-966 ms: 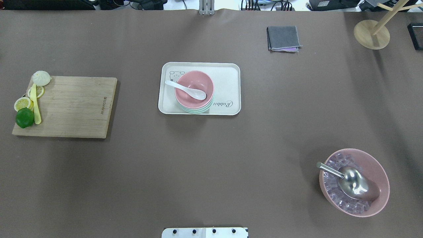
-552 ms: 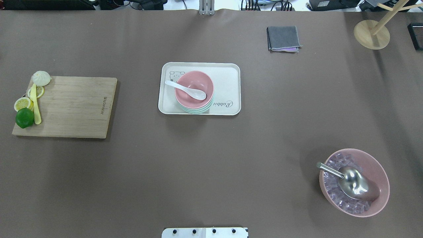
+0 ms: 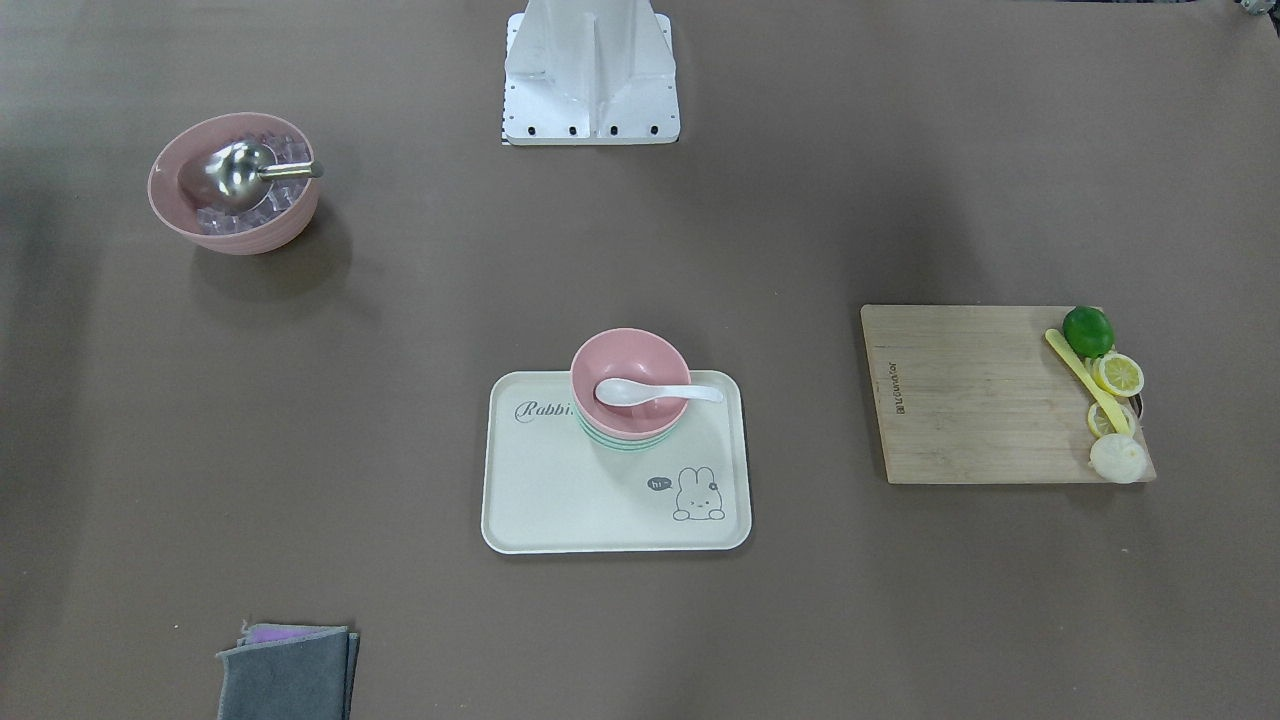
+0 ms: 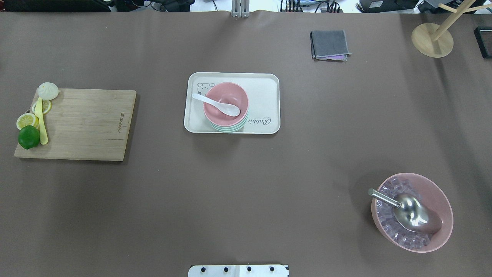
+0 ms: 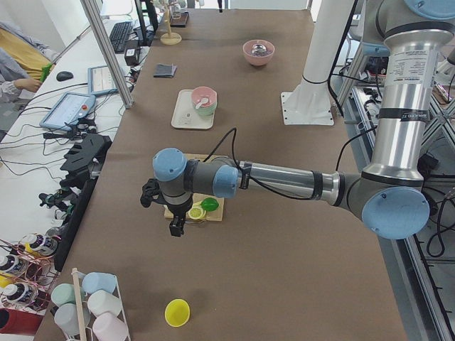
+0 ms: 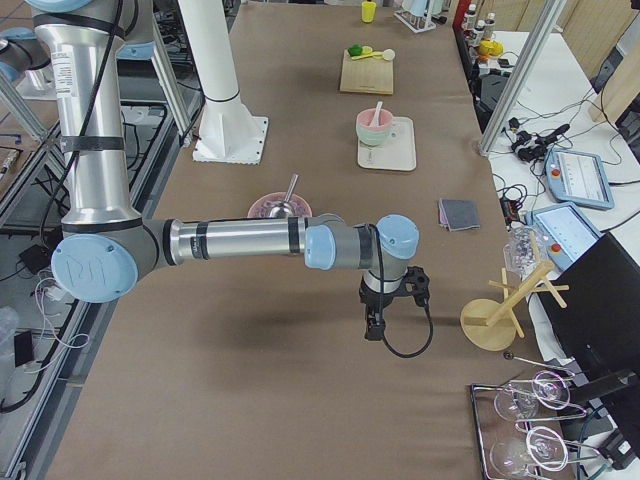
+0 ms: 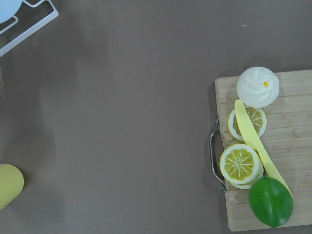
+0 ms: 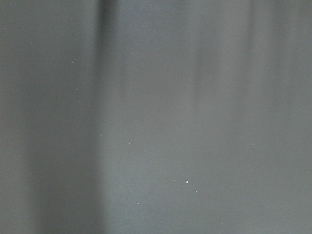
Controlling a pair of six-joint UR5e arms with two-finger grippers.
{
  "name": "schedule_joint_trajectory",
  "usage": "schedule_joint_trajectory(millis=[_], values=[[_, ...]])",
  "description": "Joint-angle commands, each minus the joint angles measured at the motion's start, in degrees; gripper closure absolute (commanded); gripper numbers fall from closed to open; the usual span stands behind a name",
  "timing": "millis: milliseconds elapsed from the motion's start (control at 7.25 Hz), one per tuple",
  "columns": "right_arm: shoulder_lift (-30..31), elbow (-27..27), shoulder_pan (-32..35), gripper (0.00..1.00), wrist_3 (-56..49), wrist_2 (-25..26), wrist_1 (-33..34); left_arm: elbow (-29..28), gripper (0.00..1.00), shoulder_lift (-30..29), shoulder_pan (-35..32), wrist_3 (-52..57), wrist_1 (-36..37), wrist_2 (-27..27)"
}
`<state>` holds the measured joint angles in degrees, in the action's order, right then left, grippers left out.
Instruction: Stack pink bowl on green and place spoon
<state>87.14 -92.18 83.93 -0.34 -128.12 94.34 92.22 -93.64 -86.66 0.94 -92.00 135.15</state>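
A pink bowl (image 4: 226, 104) sits stacked on a green bowl (image 4: 229, 129), whose rim shows just beneath it, on a cream tray (image 4: 265, 88) at mid table. A white spoon (image 4: 215, 104) lies in the pink bowl with its handle over the rim. The stack also shows in the front view (image 3: 630, 372). My left gripper (image 5: 174, 227) hangs above the table beside the cutting board's end. My right gripper (image 6: 372, 325) hangs above bare table at the other end. Both show only in the side views, so I cannot tell whether they are open or shut.
A wooden cutting board (image 4: 84, 123) holds a lime (image 4: 29, 137), lemon slices, a yellow knife and a bun. A large pink bowl (image 4: 438, 188) holds ice cubes and a metal scoop (image 4: 409, 211). A grey cloth (image 4: 329, 44) and a wooden stand (image 4: 432, 40) lie at the back.
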Motion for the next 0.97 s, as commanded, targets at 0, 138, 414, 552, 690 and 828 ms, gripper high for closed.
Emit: schedule_joint_trajectory(millis=[0, 138, 414, 552, 690, 828], values=[[-0.1, -0.3, 0.0, 0.0, 0.0, 0.1, 0.0, -0.4, 0.02, 0.3, 0.0, -0.1, -1.3, 0.0], [0.0, -0.3, 0.0, 0.0, 0.0, 0.1, 0.0, -0.4, 0.02, 0.3, 0.0, -0.3, -1.3, 0.2], [0.0, -0.4, 0.0, 0.0, 0.0, 0.0, 0.0, -0.4, 0.02, 0.3, 0.0, -0.2, -1.3, 0.4], [0.0, -0.6, 0.0, 0.0, 0.1, 0.0, 0.0, -0.7, 0.02, 0.2, 0.1, -0.3, -1.3, 0.4], [0.0, -1.0, 0.0, 0.0, 0.1, 0.1, 0.0, -0.9, 0.02, 0.2, 0.0, -0.1, -1.3, 0.4], [0.1, -1.0, 0.0, 0.0, 0.1, 0.1, 0.1, -0.6, 0.02, 0.2, 0.0, -0.1, -1.3, 0.5]])
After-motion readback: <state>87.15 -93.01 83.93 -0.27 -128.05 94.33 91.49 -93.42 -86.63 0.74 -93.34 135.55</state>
